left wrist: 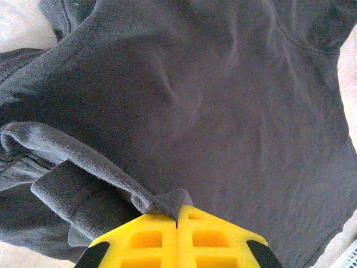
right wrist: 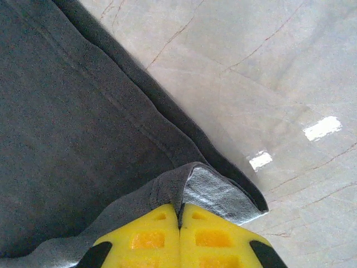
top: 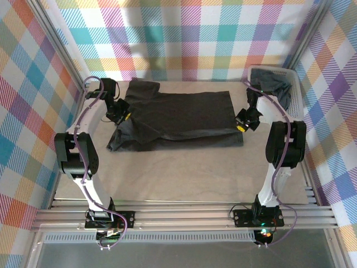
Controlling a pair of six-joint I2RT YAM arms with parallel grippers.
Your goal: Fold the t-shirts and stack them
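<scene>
A wrinkled charcoal-grey cloth t-shirt (top: 178,120) lies half-folded mid-table on the pale beige table (top: 184,178). The left gripper (top: 124,116) is at the shirt's 9 o'clock edge, its yellow jaws clenched on a bunched fold. The right gripper (top: 244,124) is at 3 o'clock, jaws pinched tight on the hem corner. A second dark shirt (top: 273,85) lies in the white plastic lattice basket (top: 273,70) at 2 o'clock.

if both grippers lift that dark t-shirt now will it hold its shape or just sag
Probably floppy: the t-shirt bunches into folds where the left gripper pinches it, so the middle would likely sag. It seems thin and light; its hem curls over at the right gripper. Pushed, it would likely wrinkle up rather than slide across the table.
</scene>
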